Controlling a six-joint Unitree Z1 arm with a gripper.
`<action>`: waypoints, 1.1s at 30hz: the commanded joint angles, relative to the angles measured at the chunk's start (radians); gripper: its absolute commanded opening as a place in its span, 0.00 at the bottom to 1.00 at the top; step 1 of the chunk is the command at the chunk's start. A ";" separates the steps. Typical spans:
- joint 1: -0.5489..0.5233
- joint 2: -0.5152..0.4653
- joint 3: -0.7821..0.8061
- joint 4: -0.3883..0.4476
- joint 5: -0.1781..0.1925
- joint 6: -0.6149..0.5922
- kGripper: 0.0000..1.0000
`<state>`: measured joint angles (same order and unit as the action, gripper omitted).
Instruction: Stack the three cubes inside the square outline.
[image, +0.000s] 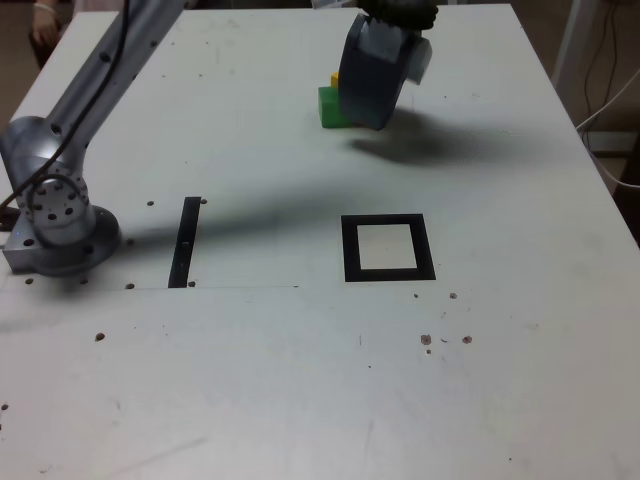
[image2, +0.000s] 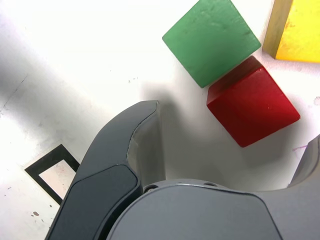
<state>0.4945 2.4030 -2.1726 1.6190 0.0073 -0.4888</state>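
Status: pick phase, nothing stacked yet. The grey Unitree arm (image: 90, 80) reaches across the white table (image: 300, 380) and hangs its dark grey gripper (image2: 227, 165) over the block cluster, at approx. 12 o'clock from the square outline of thick black tape with white centre (image: 388, 248) in the exterior view.

Jaws: spread wide, released, nothing between them. In the wrist view one finger (image2: 135, 135) stands clear of the blocks; the opposite one shows only as a sliver at the frame edge.

Blocks (wrist view):
- Small solid red cube (image2: 252, 107): lies between the jaws, corner-on to them. Judged the pick target, since the opening is centred on it.
- Small solid green cube (image2: 212, 40): touching the red along one face.
- Small solid yellow cube (image2: 295, 27): just beside both, cropped by the frame; contact cannot be told.

In the exterior view only the green and a bit of the yellow show; the red is hidden behind the gripper.

Clearance: the tight cluster leaves little room on the green side, so closing on the red likely nudges its neighbour. Wrist rotation to square the jaws with the red's free faces is advised. The outline interior is bare, well apart from the cluster, path between unobstructed. A straight black tape strip (image: 186, 240) lies at 9 o'clock from the outline, off the route.
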 joint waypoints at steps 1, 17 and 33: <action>0.009 0.013 -0.001 0.012 0.000 0.005 0.98; 0.030 0.030 -0.003 0.015 -0.014 0.027 0.85; 0.036 0.036 0.007 0.015 -0.027 0.018 0.40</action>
<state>0.5270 2.4305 -2.1681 1.6190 -0.0159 -0.4688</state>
